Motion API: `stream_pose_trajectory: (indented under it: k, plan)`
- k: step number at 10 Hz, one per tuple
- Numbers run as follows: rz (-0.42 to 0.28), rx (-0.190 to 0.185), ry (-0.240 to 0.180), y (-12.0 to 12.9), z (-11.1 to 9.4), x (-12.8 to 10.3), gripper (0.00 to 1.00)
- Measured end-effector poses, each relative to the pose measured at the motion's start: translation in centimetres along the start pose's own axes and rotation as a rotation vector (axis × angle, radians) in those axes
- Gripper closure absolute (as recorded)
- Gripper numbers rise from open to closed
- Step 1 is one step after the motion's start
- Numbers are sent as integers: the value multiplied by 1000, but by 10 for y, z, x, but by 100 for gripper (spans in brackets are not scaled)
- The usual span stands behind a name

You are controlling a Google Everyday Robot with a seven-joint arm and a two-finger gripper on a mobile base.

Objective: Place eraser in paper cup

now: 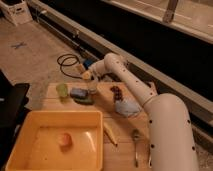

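Note:
My gripper (88, 75) hangs over the back of the wooden table (122, 125), at the end of the white arm that reaches in from the lower right. It is shut on a small tan block, the eraser (86, 76). The whitish paper cup (93, 89) stands directly below the gripper, close under the eraser. I cannot tell whether the eraser touches the cup's rim.
A translucent green cup (61, 90) and a blue sponge (78, 93) sit left of the paper cup. A dark cluster (116, 91) and a grey-blue pouch (127, 107) lie to its right. A yellow bin (30, 125) holds an orange item at the front left. A spoon (136, 145) lies front right.

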Motion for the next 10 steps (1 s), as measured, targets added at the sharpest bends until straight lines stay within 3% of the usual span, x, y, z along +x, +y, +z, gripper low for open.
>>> stream_pose_trajectory:
  k: [5,8,9,10]
  plan:
    - [15,12,-14,-5,-4,7,100]
    - [44,1,-43,-7,-2,13,99]
    - [50,-3,-51,-7,-1,14,93]
    - [57,-7,-64,-6,1,16,82]
